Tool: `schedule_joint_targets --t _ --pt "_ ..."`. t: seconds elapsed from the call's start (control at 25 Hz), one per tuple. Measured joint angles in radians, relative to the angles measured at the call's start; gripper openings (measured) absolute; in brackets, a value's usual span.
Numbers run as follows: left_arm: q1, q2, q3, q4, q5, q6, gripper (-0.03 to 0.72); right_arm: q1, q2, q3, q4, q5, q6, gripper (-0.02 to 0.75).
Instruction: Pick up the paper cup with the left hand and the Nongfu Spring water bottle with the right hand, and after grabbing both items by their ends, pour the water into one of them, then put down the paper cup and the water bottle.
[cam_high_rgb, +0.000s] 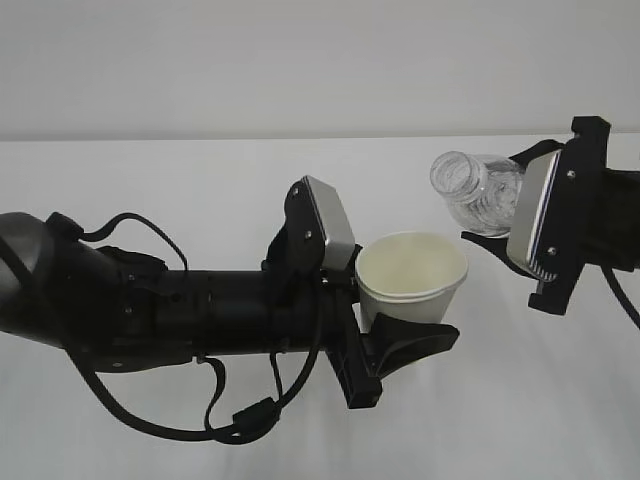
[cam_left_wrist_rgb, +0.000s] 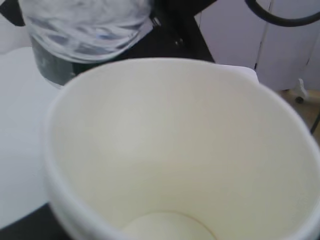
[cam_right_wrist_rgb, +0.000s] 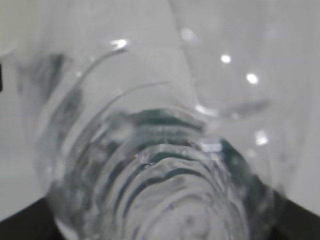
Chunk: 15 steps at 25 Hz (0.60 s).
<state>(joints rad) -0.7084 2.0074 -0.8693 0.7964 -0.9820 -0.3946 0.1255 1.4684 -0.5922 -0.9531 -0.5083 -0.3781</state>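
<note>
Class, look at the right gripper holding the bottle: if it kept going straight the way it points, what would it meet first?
Probably nothing soon: the right gripper points left, so its bottle would likely pass above the cup; depth is unclear.

We see a plain white, smooth-topped bench stretching back to a pale grey wall. We cannot make out any object resting directly on its surface; only soft shadows fall across the white top.

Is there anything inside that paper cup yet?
The cup looks empty: bare cream walls, pale bottom, no visible water. The bottom's near edge is cut off from view.
</note>
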Motion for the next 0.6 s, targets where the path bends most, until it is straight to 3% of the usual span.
schedule_joint_targets --t 0.6 --pt "0.0 0.0 0.0 -0.007 -0.005 0.005 0.451 0.0 0.0 -0.008 0.071 -0.024 -0.243 0.498"
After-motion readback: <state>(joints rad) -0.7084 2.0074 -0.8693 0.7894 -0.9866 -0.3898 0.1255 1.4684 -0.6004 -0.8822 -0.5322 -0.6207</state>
